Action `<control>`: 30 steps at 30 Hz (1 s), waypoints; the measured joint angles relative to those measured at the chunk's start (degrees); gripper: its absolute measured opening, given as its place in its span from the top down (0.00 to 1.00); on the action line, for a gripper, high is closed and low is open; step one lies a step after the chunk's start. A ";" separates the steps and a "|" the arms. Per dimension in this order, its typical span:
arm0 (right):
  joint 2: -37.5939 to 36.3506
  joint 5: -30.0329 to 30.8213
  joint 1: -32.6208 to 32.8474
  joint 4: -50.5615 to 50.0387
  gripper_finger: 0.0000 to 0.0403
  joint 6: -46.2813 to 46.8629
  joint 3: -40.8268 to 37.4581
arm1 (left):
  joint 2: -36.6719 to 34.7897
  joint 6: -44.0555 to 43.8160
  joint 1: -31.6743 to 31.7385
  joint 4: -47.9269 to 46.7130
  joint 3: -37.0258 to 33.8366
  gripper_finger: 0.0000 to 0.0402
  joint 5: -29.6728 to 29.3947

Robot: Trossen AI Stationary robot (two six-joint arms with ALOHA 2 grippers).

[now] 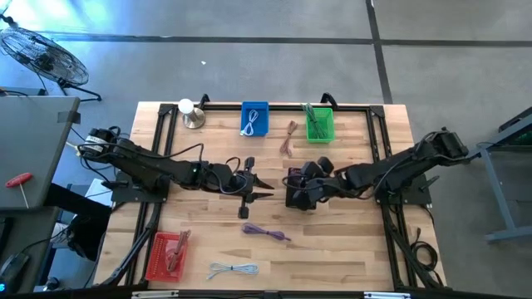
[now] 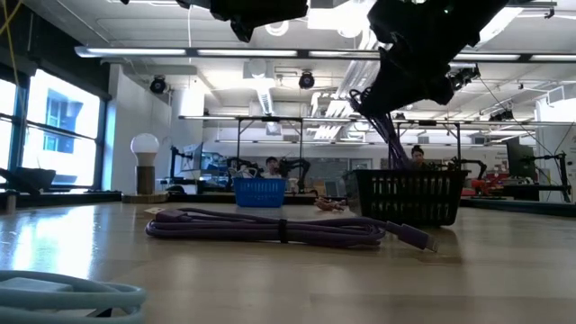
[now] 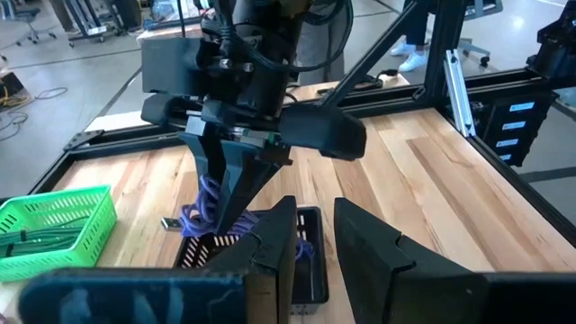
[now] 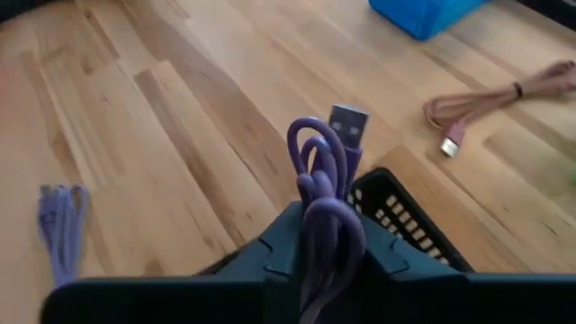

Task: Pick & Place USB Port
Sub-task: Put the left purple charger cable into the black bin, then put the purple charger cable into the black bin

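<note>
A black mesh basket (image 1: 296, 193) sits mid wooden worktop (image 1: 349, 241), below the right gripper (image 1: 301, 184), which holds a coiled purple USB cable (image 4: 326, 193) over it. The left gripper (image 1: 264, 187) is just left of the basket. Along the far edge stand a blue basket (image 1: 254, 119) and, to its right, a green basket (image 1: 320, 124), with a pink cable (image 1: 288, 138) between them. Another purple cable (image 1: 264, 232) lies nearer the front, a red basket (image 1: 167, 256) at the front left corner.

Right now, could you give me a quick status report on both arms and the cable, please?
Right pincer clamped on purple USB cable, above black basket. Left pincer empty, facing it across that basket. Second purple cable lies loose on table.
</note>
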 joint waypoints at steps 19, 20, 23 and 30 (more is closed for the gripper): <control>0.00 -2.27 -0.19 -7.65 0.79 2.85 0.00 | 0.00 -0.07 0.00 -3.06 0.00 0.81 0.04; 0.00 -2.28 -0.19 -7.85 0.78 2.85 0.00 | 0.02 -0.07 0.00 -3.21 0.01 0.81 0.04; 0.00 -2.30 -0.19 -7.81 0.74 2.85 0.00 | 0.02 -0.07 0.00 -3.17 0.00 0.81 0.05; 0.00 -2.13 -0.19 -7.77 0.63 2.85 0.00 | 0.02 -0.50 0.00 -3.39 0.01 0.81 0.07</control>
